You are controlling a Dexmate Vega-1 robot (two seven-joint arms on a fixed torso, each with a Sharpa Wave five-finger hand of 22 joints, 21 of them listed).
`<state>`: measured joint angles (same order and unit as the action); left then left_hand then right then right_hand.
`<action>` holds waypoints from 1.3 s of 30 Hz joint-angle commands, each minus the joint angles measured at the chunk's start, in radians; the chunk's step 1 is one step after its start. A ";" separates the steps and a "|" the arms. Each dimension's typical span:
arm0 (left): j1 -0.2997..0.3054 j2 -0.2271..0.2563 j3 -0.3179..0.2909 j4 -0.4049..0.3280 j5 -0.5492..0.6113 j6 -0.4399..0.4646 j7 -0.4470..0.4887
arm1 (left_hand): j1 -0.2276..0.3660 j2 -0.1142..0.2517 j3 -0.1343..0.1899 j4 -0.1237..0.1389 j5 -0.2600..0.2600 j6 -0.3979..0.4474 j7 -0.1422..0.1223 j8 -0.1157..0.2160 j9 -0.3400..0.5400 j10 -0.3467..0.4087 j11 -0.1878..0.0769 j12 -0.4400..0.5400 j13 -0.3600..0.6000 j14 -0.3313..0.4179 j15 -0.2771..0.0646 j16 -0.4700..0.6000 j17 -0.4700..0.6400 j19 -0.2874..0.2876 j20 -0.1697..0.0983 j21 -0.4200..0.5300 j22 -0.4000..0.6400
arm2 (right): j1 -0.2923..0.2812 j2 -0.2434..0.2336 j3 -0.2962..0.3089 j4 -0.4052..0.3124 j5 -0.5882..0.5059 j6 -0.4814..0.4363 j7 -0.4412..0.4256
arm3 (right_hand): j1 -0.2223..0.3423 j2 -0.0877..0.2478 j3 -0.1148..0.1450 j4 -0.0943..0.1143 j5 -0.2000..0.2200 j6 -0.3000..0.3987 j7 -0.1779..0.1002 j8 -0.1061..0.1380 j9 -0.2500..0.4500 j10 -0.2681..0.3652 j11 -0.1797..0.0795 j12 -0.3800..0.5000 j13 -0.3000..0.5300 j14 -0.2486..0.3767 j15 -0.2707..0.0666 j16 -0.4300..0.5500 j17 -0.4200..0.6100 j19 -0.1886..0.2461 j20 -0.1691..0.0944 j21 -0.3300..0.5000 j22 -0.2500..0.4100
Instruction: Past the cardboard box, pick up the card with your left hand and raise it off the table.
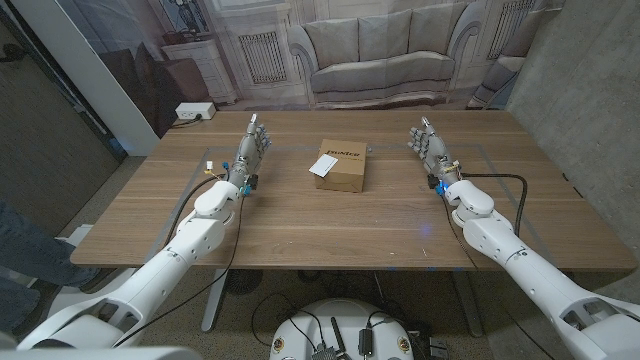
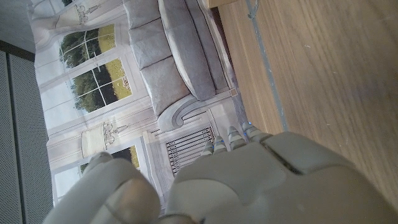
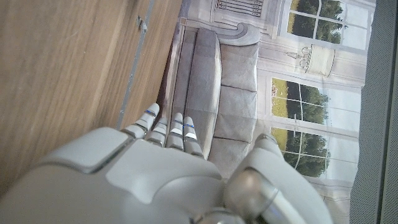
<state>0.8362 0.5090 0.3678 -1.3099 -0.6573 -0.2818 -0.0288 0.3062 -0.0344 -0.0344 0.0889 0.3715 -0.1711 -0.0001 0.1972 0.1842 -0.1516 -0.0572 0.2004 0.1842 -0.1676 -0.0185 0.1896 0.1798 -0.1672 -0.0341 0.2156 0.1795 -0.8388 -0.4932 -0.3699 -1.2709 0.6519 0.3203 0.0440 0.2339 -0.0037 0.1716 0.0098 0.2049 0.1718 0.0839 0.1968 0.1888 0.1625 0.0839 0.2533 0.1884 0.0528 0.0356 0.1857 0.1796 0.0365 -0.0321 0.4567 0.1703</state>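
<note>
A small cardboard box (image 1: 342, 165) sits at the middle of the wooden table (image 1: 330, 215). A white card (image 1: 323, 165) lies on the box's left top, partly over its edge. My left hand (image 1: 251, 150) stands to the left of the box, fingers straight and pointing away from me, holding nothing. My right hand (image 1: 431, 148) stands to the right of the box in the same pose, also empty. The left wrist view shows the back of my left hand (image 2: 267, 180) above bare wood; the right wrist view shows the back of my right hand (image 3: 155, 174).
A white power strip (image 1: 194, 112) lies on the table at its far left corner. A printed backdrop with a sofa (image 1: 380, 55) hangs behind the table. A person's leg (image 1: 25, 255) is at the left edge.
</note>
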 commanded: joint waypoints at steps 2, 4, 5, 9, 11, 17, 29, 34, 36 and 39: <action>-0.009 -0.005 0.000 -0.012 -0.009 0.012 -0.003 | 0.012 0.003 -0.002 0.003 0.007 -0.006 -0.001 0.009 0.002 0.015 -0.007 0.012 0.004 -0.026 -0.003 0.008 0.003 -0.048 -0.082 0.008 0.002 | 0.018 0.022 0.000 0.039 0.011 0.030 0.024 | 0.007 0.001 0.008 0.000 0.004 0.007 0.000 0.006 0.002 0.006 0.000 0.002 0.002 0.007 0.001 0.006 0.004 0.007 -0.007 0.004 0.004; -0.010 0.008 0.008 -0.031 0.008 0.033 0.013 | 0.019 0.007 -0.003 0.001 0.009 0.005 0.004 0.012 0.002 0.030 -0.003 0.017 0.004 -0.006 0.002 0.012 0.002 -0.028 -0.086 0.013 0.001 | 0.014 0.017 -0.002 0.032 0.004 0.031 0.021 | 0.007 0.002 0.008 0.000 0.004 0.008 0.000 0.007 0.002 0.006 -0.001 0.002 0.002 0.007 0.001 0.006 0.004 0.007 -0.007 0.003 0.004; -0.010 0.007 0.009 -0.033 0.011 0.033 0.016 | 0.022 0.009 -0.004 0.000 0.010 0.009 0.006 0.012 0.002 0.039 0.001 0.020 0.004 0.001 0.000 0.014 0.002 -0.019 -0.087 0.014 0.001 | 0.012 0.016 -0.001 0.028 0.004 0.030 0.019 | 0.008 0.002 0.008 0.000 0.004 0.006 -0.001 0.006 0.002 0.006 -0.001 0.002 0.002 0.008 0.002 0.006 0.004 0.008 -0.006 0.003 0.004; -0.006 0.001 0.010 -0.038 0.018 0.022 0.025 | 0.029 0.015 -0.003 -0.002 0.012 0.025 0.008 0.017 0.002 0.056 -0.002 0.025 0.003 0.014 -0.001 0.015 0.001 -0.010 -0.089 0.015 0.001 | 0.004 0.010 0.003 0.017 0.005 0.030 0.013 | 0.008 0.004 0.009 0.000 0.004 0.006 -0.002 0.006 0.002 0.006 -0.003 0.001 0.002 0.011 0.002 0.007 0.004 0.009 -0.006 0.001 0.004; 0.000 0.003 0.009 -0.048 0.018 0.024 0.031 | 0.031 0.018 -0.002 -0.002 0.013 0.028 0.008 0.017 0.002 0.060 -0.004 0.025 0.003 0.020 -0.003 0.016 0.001 -0.006 -0.087 0.015 0.001 | 0.000 0.010 0.008 0.014 0.011 0.030 0.012 | 0.009 0.005 0.009 0.000 0.003 0.007 -0.002 0.006 0.002 0.007 -0.002 0.001 0.002 0.012 0.001 0.008 0.004 0.010 -0.006 0.000 0.004; 0.024 0.010 -0.001 -0.090 0.019 0.015 0.052 | 0.040 0.027 0.000 -0.004 0.015 0.040 0.012 0.020 0.002 0.068 0.000 0.026 0.003 0.028 -0.001 0.016 0.001 0.001 -0.078 0.015 0.001 | -0.004 0.009 0.020 0.013 0.032 0.030 0.021 | 0.011 0.009 0.011 -0.001 0.003 0.008 -0.005 0.006 0.002 0.008 -0.001 0.000 0.002 0.014 0.002 0.008 0.004 0.012 -0.006 -0.002 0.004; 0.053 0.009 0.001 -0.123 0.068 -0.050 0.079 | 0.058 0.044 0.007 -0.009 0.018 0.062 0.011 0.024 0.002 0.088 -0.005 0.030 0.004 0.046 -0.002 0.016 0.001 0.015 -0.065 0.016 0.001 | -0.036 0.008 0.031 0.008 0.046 0.057 0.031 | 0.012 0.013 0.011 -0.003 0.002 0.011 -0.006 0.006 0.002 0.012 -0.003 0.000 0.002 0.016 0.003 0.008 0.004 0.015 -0.005 -0.008 0.004; 0.070 0.008 -0.001 -0.130 0.067 -0.068 0.075 | 0.073 0.055 0.010 -0.014 0.021 0.076 0.013 0.025 0.003 0.107 -0.005 0.033 0.004 0.063 -0.003 0.017 0.001 0.047 -0.057 0.024 0.001 | -0.042 0.008 0.034 0.003 0.051 0.061 0.035 | 0.012 0.014 0.011 -0.003 0.001 0.012 -0.005 0.006 0.002 0.014 0.001 -0.001 0.002 0.018 0.004 0.008 0.004 0.017 -0.006 -0.010 0.004; 0.076 0.012 0.000 -0.136 0.073 -0.067 0.079 | 0.076 0.057 0.010 -0.015 0.021 0.078 0.012 0.025 0.003 0.110 -0.006 0.033 0.004 0.070 -0.001 0.018 0.001 0.052 -0.056 0.025 0.001 | -0.047 0.008 0.036 -0.005 0.050 0.066 0.031 | 0.012 0.015 0.011 -0.003 0.001 0.016 -0.002 0.008 0.002 0.013 0.002 -0.002 0.002 0.017 0.007 0.008 0.004 0.018 -0.005 -0.012 0.004; 0.088 0.014 -0.001 -0.144 0.079 -0.072 0.087 | 0.078 0.058 0.011 -0.016 0.021 0.082 0.015 0.026 0.003 0.113 -0.003 0.033 0.004 0.073 -0.001 0.018 0.002 0.056 -0.054 0.025 0.001 | -0.055 0.002 0.040 -0.018 0.049 0.068 0.026 | 0.012 0.016 0.011 -0.003 0.000 0.019 -0.001 0.008 0.002 0.012 0.004 -0.003 0.002 0.018 0.009 0.008 0.004 0.018 -0.003 -0.014 0.004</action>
<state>0.8897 0.5188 0.3679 -1.4272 -0.5988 -0.3246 0.0415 0.3750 0.0259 -0.0219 0.0762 0.3884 -0.0950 0.0110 0.2205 0.1840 -0.0501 -0.0602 0.2267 0.1839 -0.1013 -0.0203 0.2051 0.1796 -0.1179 -0.0318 0.2338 0.1795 -0.8695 -0.4855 -0.3418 -1.2639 0.6919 0.3715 0.0721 0.2444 0.0070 0.1759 0.0054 0.2049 0.1813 0.0825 0.1967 0.1885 0.1732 0.0838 0.2532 0.1895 0.0661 0.0410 0.1856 0.1792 0.0455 -0.0335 0.4469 0.1701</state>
